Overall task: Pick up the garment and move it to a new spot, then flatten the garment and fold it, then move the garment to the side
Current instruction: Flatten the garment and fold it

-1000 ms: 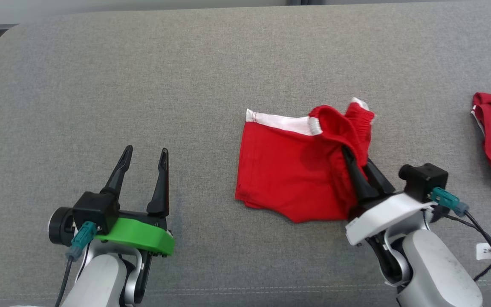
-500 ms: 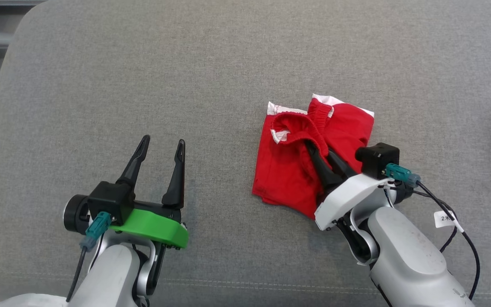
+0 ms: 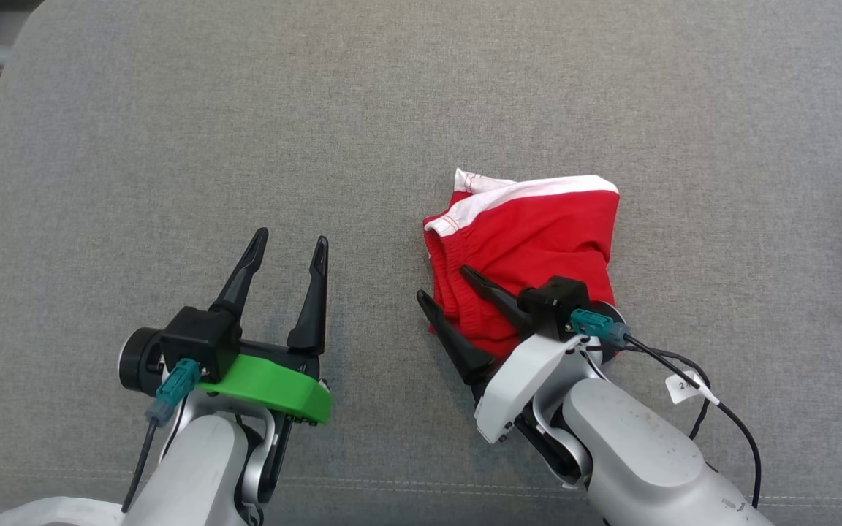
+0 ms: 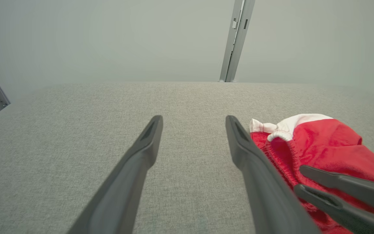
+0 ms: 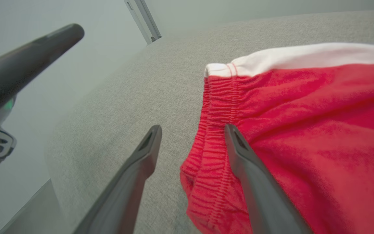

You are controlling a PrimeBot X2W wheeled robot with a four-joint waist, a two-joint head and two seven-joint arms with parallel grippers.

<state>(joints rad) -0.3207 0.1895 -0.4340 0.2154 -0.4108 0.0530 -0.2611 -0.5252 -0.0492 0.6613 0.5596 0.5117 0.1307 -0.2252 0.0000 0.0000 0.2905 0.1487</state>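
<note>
Garment (image 3: 538,226), red ribbed knit, white-banded

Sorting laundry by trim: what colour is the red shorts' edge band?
Plain white band on the red fabric shorts; clearest in the right wrist view.

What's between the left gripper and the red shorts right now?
Bare grey cushion, seen in the head view, separates the left gripper from the red shorts. The open right gripper straddles the shorts' lower-left edge.
</note>
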